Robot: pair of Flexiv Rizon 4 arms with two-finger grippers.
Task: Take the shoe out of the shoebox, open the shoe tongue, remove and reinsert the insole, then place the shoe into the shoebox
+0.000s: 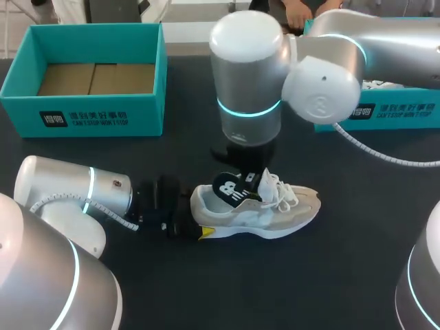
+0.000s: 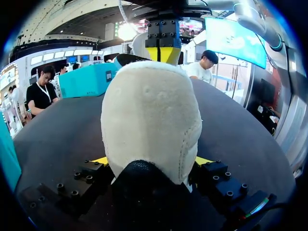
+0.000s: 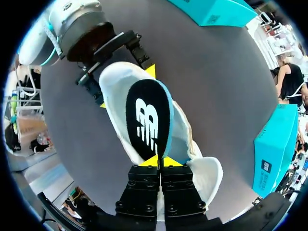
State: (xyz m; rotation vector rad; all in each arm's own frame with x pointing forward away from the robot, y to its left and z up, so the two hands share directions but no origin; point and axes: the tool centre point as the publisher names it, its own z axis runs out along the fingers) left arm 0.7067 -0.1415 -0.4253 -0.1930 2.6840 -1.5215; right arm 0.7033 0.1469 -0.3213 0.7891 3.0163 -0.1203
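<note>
A cream sneaker (image 1: 275,210) lies on its sole on the dark table, toe pointing right. My left gripper (image 1: 196,218) comes in from the left, its wide-spread fingers pressed to both sides of the heel (image 2: 151,115). From above, my right gripper (image 3: 158,161) is shut on the edge of the black insole (image 3: 148,120) with its white logo. The insole (image 1: 230,189) stands tilted, partly out of the shoe's opening. In the left wrist view the right gripper's yellow tips (image 2: 162,54) show just beyond the heel.
An open teal shoebox (image 1: 82,113) with a brown cardboard floor stands at the back left. A second teal box (image 1: 392,113) sits at the back right, behind my right arm. Bare dark table lies in front of the shoe.
</note>
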